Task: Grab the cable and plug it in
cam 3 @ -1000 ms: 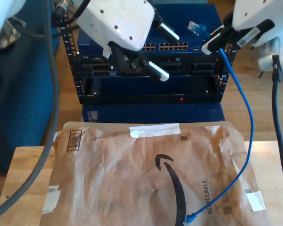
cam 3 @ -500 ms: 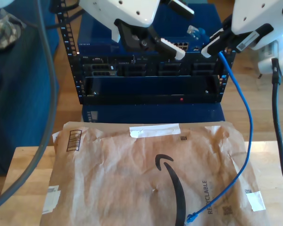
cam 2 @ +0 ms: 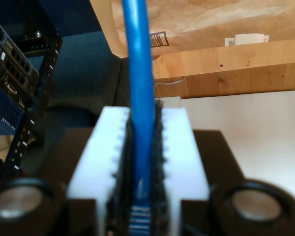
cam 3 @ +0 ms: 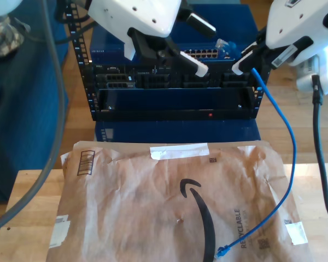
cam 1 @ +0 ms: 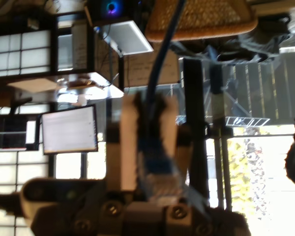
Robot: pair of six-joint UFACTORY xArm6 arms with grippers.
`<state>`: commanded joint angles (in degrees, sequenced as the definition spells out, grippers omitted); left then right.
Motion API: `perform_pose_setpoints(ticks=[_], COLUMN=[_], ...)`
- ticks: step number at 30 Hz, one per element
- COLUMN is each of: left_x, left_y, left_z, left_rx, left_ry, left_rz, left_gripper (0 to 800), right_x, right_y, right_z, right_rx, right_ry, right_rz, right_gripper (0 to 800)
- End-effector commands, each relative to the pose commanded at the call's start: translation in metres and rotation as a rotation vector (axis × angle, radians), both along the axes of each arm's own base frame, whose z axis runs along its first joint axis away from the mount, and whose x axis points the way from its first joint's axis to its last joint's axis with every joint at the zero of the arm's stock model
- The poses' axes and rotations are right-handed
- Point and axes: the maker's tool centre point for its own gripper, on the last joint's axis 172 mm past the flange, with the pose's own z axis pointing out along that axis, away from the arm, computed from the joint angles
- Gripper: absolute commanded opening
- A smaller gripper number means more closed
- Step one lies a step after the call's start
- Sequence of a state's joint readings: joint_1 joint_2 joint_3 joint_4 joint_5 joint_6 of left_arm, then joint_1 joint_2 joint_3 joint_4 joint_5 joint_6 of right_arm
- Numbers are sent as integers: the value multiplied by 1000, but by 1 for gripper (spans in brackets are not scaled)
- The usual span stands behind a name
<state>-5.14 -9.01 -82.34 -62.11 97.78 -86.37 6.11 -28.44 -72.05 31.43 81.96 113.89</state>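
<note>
The blue cable [cam 3: 288, 142] hangs from my second gripper [cam 3: 245, 61], which is shut on it just behind one plug [cam 3: 224, 45]. That plug sticks out in front of the rack's row of ports [cam 3: 199, 53]. The cable's other plug [cam 3: 221, 251] lies on the brown paper. In the second wrist view the cable [cam 2: 139, 73] runs out from between the white fingers of my second gripper [cam 2: 140, 118]. My first gripper [cam 3: 209, 50] stands open beside the held plug, at the exterior view's upper middle. The first wrist view is blurred and shows the cable [cam 1: 160, 98] ahead.
A black equipment rack [cam 3: 175, 103] with a blue switch stands behind the wooden table [cam 3: 27, 191]. A crumpled brown paper mailer [cam 3: 153, 207] covers most of the tabletop. Thick black cables [cam 3: 317, 136] hang along the arms at both sides of the exterior view.
My second gripper has lowered the held plug towards the rack's ports. My first gripper has swung up and then across towards the plug, staying open.
</note>
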Motion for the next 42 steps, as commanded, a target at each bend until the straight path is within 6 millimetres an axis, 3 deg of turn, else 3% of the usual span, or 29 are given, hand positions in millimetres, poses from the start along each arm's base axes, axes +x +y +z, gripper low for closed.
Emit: perform_pose_setpoints(ticks=[16, 25, 32, 39, 42], left_x=[0, -1, -6, -7, -7], left_y=[-1, 0, 0, 0, 0], left_z=[2, 0, 1, -2, -3], left_rx=[-11, -10, -10, -11, -11], left_ry=[2, 9, 11, 19, 19], left_rz=[1, -1, -16, -17, -16], left_gripper=[778, 729, 609, 385, 356], right_x=[-1, 1, 2, 2, 2], right_y=[3, 10, 11, 11, 11], right_z=[-6, 3, 1, 1, 1], right_rx=[3, 36, 37, 37, 37], right_ry=[15, 9, 13, 13, 15], right_rz=[5, 9, 9, 9, 9], right_gripper=[30, 30, 30, 30, 30])
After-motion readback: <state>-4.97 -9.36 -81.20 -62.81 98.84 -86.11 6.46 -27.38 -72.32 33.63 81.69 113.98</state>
